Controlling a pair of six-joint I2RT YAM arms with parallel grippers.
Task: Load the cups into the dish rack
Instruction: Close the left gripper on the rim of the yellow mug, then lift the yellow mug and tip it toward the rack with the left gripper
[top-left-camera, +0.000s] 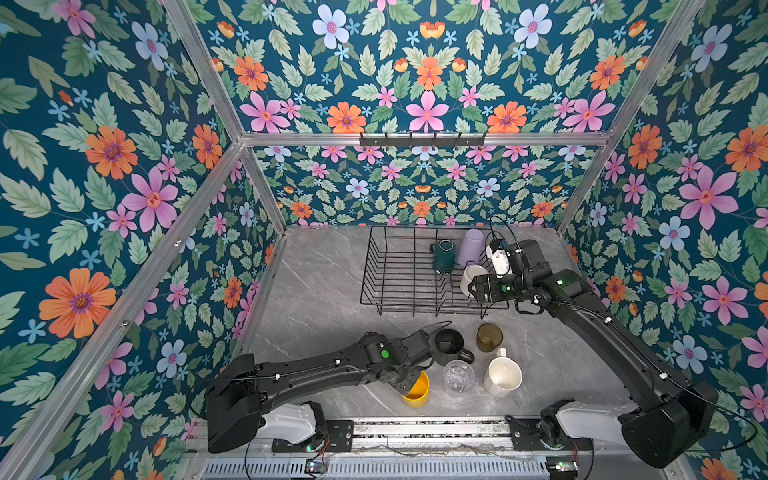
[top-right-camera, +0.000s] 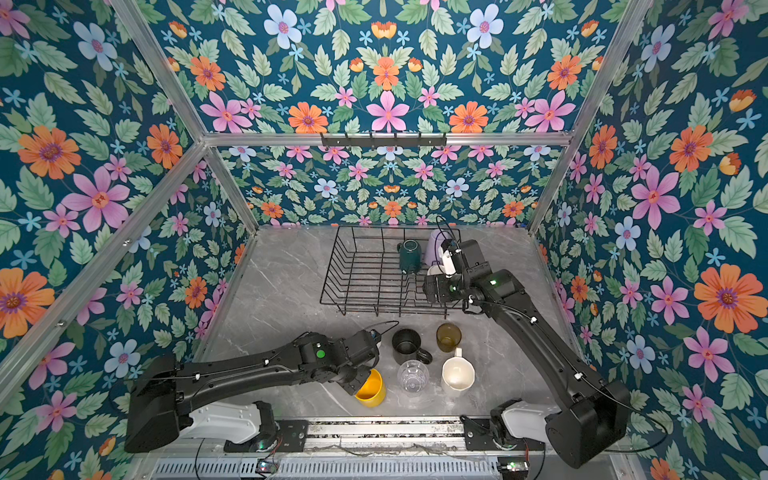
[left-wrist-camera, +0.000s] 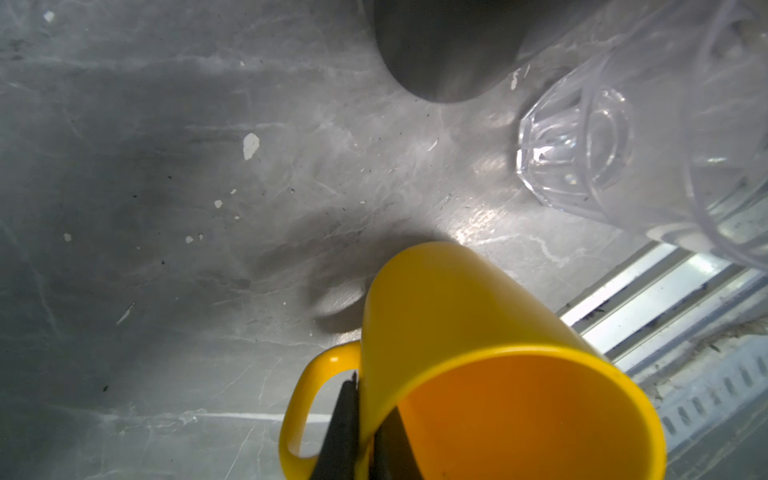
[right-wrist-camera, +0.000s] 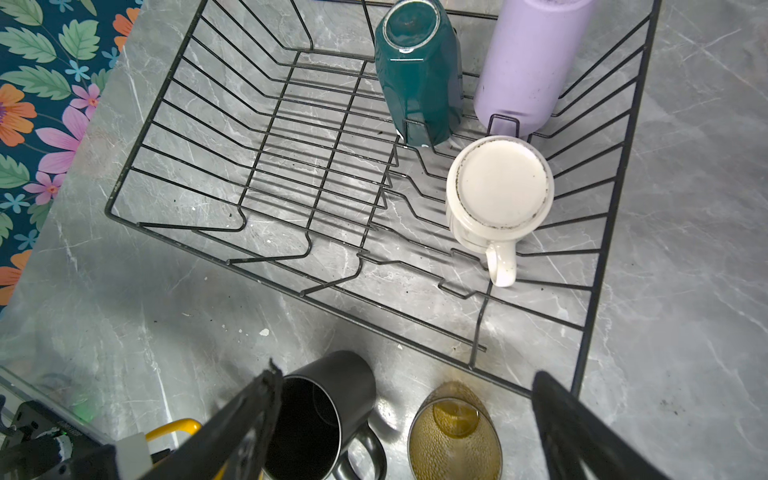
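My left gripper (left-wrist-camera: 365, 432) is shut on the wall of the yellow mug (top-left-camera: 417, 390), one finger inside and one outside beside the handle, near the table's front. The dish rack (top-left-camera: 368, 270) stands at the back. Upside down in its right part are a dark green mug (right-wrist-camera: 419, 75), a lilac tumbler (right-wrist-camera: 528, 62) and a cream-white mug (right-wrist-camera: 498, 187). My right gripper (right-wrist-camera: 407, 376) hangs open and empty over the rack's front right corner. On the table stand a black mug (top-left-camera: 449, 347), an olive-brown tumbler (top-left-camera: 489, 336), a clear glass (top-left-camera: 458, 376) and a cream mug (top-left-camera: 503, 376).
A black hook rail (top-left-camera: 422, 141) is fixed high on the back wall. Floral walls close in the grey marble table (top-left-camera: 316, 291) on three sides. A metal rail (top-left-camera: 415, 428) runs along the front edge. The rack's left half holds nothing.
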